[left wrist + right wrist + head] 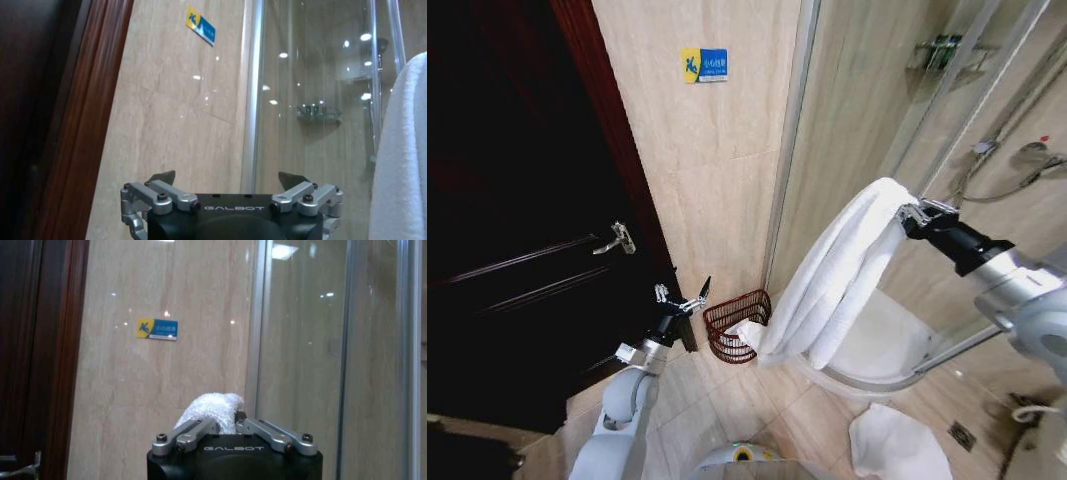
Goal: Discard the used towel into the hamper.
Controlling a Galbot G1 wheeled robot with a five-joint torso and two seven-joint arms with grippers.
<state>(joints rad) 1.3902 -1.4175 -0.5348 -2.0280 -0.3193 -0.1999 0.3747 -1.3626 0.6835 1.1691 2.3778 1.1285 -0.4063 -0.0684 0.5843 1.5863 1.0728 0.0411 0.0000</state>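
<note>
Towel (pixel 832 290): white, held high in front of the glass shower wall; it drapes in long folds from the right pincer, and its low corner hangs at the hamper's rim, seeming to dip just inside.
Hamper (pixel 736 325): small, round, reddish-brown wire weave, on the tiled floor at the foot of the beige wall, between the dark door and the shower base.
Right pincer (pixel 911 214): raised on an outstretched arm, fingers clamped on a bunched fold at the towel's top; the right wrist view shows that white fold (pixel 212 410) pinched between the closed fingers.
Left pincer (pixel 684 302): low, just beside the hamper on the door side, fingers spread apart with nothing between them; in the left wrist view its tips (pixel 230 178) stand wide against the wall.
Second towel (pixel 897 445): white, crumpled on the floor tiles near the shower's curved base.
Door (pixel 517 220): dark wood with a metal handle (pixel 617 238).
Wall sign (pixel 704 64): small, blue and yellow, high on the beige wall.
</note>
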